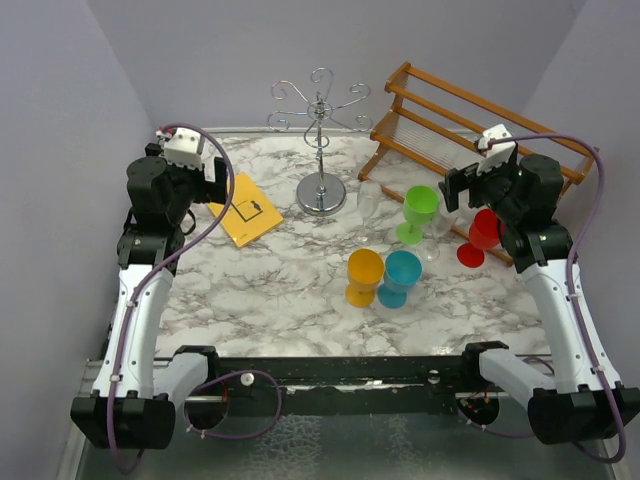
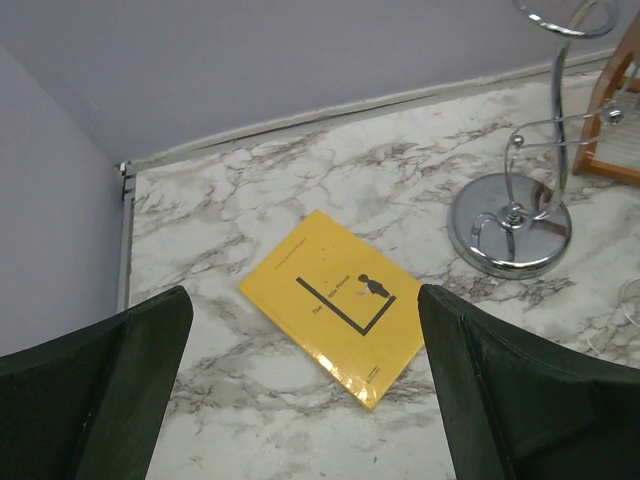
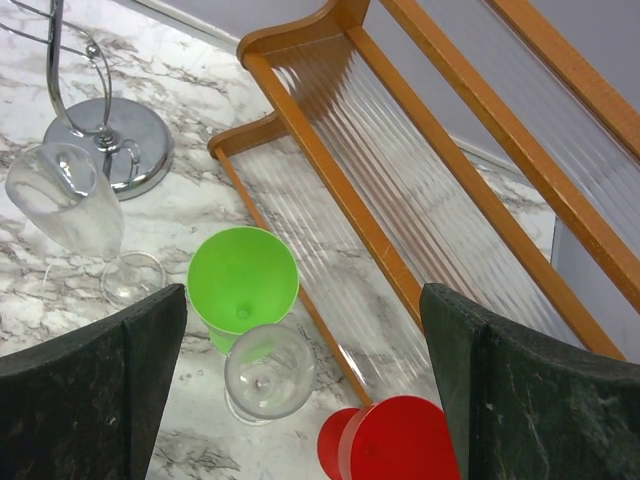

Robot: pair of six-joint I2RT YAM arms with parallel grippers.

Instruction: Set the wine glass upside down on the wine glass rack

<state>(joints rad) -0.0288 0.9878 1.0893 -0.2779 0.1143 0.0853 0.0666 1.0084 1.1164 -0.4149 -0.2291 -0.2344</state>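
Observation:
The chrome wine glass rack (image 1: 321,150) stands on its round base (image 2: 510,225) at the back middle of the marble table. Two clear wine glasses stand upright to its right: one (image 1: 368,200) near the rack base, the other (image 1: 437,228) beside the green goblet. In the right wrist view the nearer clear wine glass (image 3: 268,372) sits below my open right gripper (image 3: 302,295), and the other glass (image 3: 65,200) is at the left. My left gripper (image 2: 303,300) hangs open above a yellow book (image 2: 335,300), holding nothing.
A green goblet (image 1: 418,212), a red one (image 1: 482,235), a yellow one (image 1: 363,275) and a teal one (image 1: 402,275) stand close to the clear glasses. A brown wooden slatted rack (image 1: 470,130) fills the back right. Walls close in on three sides.

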